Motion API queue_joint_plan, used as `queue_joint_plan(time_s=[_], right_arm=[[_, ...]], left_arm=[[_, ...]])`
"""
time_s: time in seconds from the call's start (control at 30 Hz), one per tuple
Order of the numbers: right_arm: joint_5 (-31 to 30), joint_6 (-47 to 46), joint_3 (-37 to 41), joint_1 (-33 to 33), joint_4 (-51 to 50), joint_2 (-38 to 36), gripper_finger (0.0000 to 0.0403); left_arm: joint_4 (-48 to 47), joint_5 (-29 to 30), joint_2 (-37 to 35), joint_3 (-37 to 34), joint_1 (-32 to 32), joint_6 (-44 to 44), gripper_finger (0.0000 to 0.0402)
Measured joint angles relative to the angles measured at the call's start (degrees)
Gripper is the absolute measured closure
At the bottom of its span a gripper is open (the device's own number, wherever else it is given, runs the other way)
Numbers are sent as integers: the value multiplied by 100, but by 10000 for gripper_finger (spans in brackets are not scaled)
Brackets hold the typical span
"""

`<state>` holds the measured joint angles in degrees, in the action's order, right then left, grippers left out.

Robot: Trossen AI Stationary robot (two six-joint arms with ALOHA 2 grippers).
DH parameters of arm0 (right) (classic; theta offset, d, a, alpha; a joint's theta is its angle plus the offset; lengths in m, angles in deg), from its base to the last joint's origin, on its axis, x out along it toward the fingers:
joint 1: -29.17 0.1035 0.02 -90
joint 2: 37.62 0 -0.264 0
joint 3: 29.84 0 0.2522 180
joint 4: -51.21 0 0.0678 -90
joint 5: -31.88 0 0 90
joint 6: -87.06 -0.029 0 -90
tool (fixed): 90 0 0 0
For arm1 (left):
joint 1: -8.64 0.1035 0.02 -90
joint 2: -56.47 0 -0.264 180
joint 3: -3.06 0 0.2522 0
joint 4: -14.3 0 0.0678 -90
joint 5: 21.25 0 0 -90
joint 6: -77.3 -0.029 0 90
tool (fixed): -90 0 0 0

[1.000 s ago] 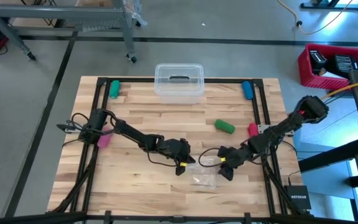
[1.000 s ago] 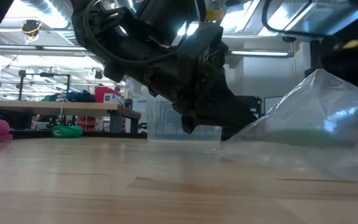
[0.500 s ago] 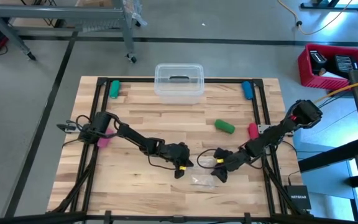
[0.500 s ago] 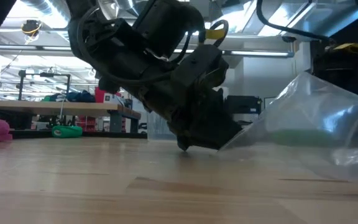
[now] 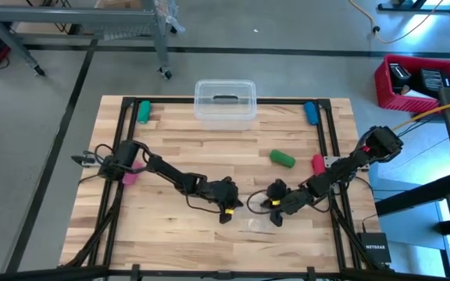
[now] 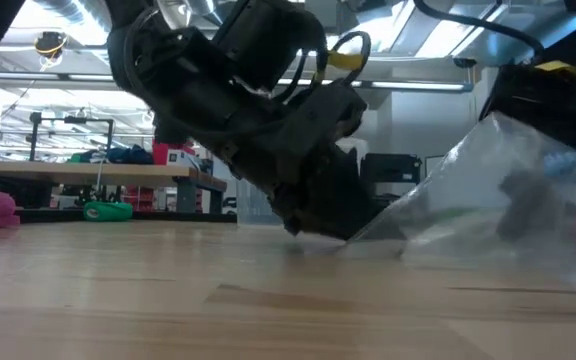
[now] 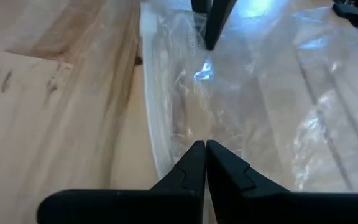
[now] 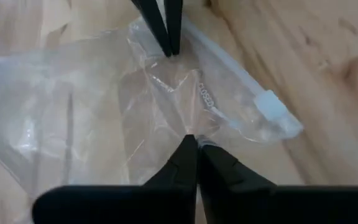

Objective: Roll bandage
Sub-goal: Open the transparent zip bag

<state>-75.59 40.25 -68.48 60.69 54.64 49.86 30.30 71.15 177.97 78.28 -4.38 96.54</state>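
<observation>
Rolled bandages show on the table. A clear plastic bag (image 5: pixel 254 223) with a zip strip (image 8: pixel 229 102) lies at the table's near middle. My left gripper (image 5: pixel 226 212) is shut at the bag's left edge. My right gripper (image 5: pixel 276 215) is shut on the bag's right part. In the low view the bag (image 6: pixel 488 190) rises like a tent off the wood. A small green cylinder (image 5: pixel 282 158) lies farther back on the table. My left gripper pinches the bag's film just beside the zip strip (image 7: pixel 166 146) between its two shut fingers. It comes slanting down from the table's left, with its tips down at the tabletop (image 6: pixel 303 232). That edge of the bag stays on the wood. My right gripper pinches a raised fold of the bag's wall (image 8: pixel 185 127), just short of the zip strip, between its shut fingers. It comes slanting down from the table's right. The film stands up off the table there, while the bag's lower part rests on the wood.
A clear lidded box (image 5: pixel 225 101) stands at the far edge. Small rolls lie about: green (image 5: pixel 143 111) far left, blue (image 5: pixel 311 113) far right, pink (image 5: pixel 131 175) at the left, red (image 5: pixel 317 163) at the right. Black frame rails (image 5: pixel 330 148) run along the table's sides.
My right gripper has tipped downward, rolled and shut on the bag, shifting a little toward the table's left. My left gripper has sunk until its tips reach the tabletop at the bag's edge. The bag's right part now stands steeper.
</observation>
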Motion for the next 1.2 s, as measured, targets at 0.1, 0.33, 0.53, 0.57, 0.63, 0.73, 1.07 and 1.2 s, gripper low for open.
queue_joint_plan(time_s=[0.1, 0.33, 0.53, 0.57, 0.63, 0.73, 1.07, 1.2], right_arm=[[-135, 351, -20, 1, -28, 0, 385], [-435, 1942, -284, 1, -91, -11, 393], [-1142, 3855, -710, 1, -86, -13, 398], [-1305, 4121, -774, 1, -97, -15, 398], [-1631, 4482, -880, 0, -113, -17, 395], [-1853, 4818, -951, -3, -118, -20, 398], [-1854, 4870, -957, -3, -126, -20, 400], [-1854, 4855, -957, -3, -116, -20, 399]], left_arm=[[-218, 19, -315, -6, 9, -246, 394], [-1001, 45, -1351, -1, 124, -765, 394], [-706, 80, -1681, 8, 360, 22, 384], [-709, 23, -1681, 4, 392, 169, 376], [-719, -121, -1684, 3, 423, 385, 352], [-834, -243, -1684, 3, 428, 618, 308], [-1073, -349, -1705, 1, 446, 619, 234], [-1220, -270, -1797, 1, 519, 486, 233]])
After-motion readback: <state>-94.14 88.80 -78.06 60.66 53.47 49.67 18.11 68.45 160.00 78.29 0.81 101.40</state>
